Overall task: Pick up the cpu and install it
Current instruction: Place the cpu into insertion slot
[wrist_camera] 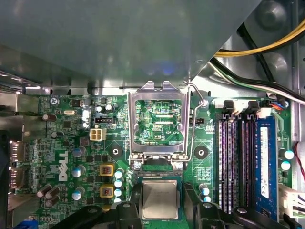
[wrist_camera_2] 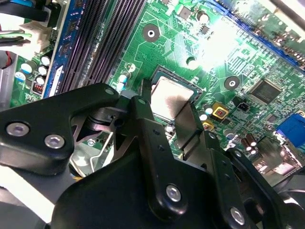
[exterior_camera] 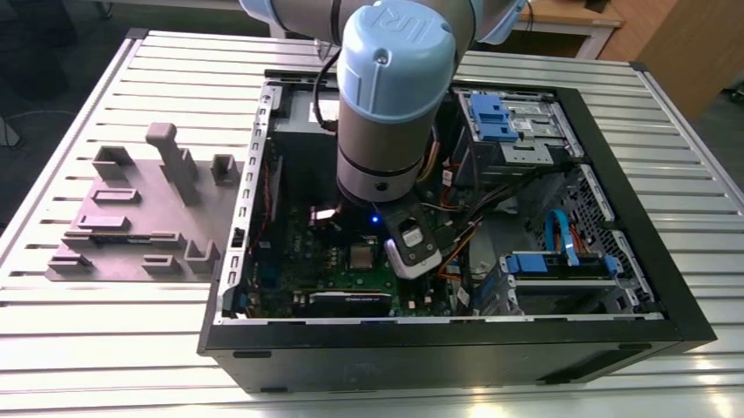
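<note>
Pincer (wrist_camera_2: 167,101) is around the cpu (wrist_camera: 159,200), at its opposite edges, at the socket (wrist_camera: 157,177); whether it grips cannot be told. Judged best kept level and square. The hinged frame (wrist_camera: 158,119) beyond the pincer stands open.

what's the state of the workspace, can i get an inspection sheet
surface: slatted metal table with an open pc case on it
job's things: cpu lies flat on the green board, beside the raised frame
clutter: grey fixture plate on the table, at the exterior view's left of the case
gripper: gripper is down at the board, around the cpu; whether it grips cannot be told
cables: yellow and black wires and a blue cable inside the case
surroundings: wooden furniture behind the table
</note>
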